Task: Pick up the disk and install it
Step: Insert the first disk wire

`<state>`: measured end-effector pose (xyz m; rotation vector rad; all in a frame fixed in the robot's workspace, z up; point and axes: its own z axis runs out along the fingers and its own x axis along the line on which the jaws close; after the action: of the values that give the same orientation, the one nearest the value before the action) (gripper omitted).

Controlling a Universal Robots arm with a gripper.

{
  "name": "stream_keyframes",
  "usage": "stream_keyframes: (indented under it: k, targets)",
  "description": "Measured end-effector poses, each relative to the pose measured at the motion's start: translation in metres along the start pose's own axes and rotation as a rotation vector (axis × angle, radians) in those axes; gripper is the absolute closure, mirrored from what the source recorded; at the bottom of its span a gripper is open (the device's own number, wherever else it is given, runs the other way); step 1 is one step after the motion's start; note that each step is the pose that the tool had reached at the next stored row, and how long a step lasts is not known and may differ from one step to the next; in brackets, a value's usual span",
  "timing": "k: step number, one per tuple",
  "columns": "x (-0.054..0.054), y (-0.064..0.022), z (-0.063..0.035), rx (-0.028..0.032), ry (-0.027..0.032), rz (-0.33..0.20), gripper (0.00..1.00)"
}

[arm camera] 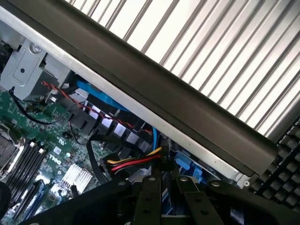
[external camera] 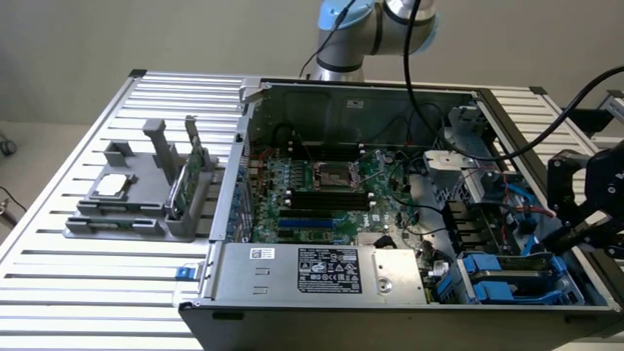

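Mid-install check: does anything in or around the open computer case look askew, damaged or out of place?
Nothing stands out. The silver-grey disk in its blue plastic frame sits in a corner bay of the black metal case, black gripper beside it.

I see power cables [arm camera: 133,163] crowding the room just above the blue drive bay [external camera: 512,281]; the case wall [arm camera: 178,108] hems its outer side.

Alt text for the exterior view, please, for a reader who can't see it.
A black end effector hangs at the exterior view's right, over the side of an open computer case, near blue carrier frames in its front corner. The case lies on a slatted metal table; a grey fixture holding small parts stands at the exterior view's left.
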<state>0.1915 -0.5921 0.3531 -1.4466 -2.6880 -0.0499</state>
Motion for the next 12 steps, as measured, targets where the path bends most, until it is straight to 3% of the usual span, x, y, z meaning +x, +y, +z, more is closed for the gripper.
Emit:
stream_keyframes:
  k: [12]
  targets:
    - [0.007, -0.0128, -0.0005, -0.0020, 0.0003, 0.022, 0.83]
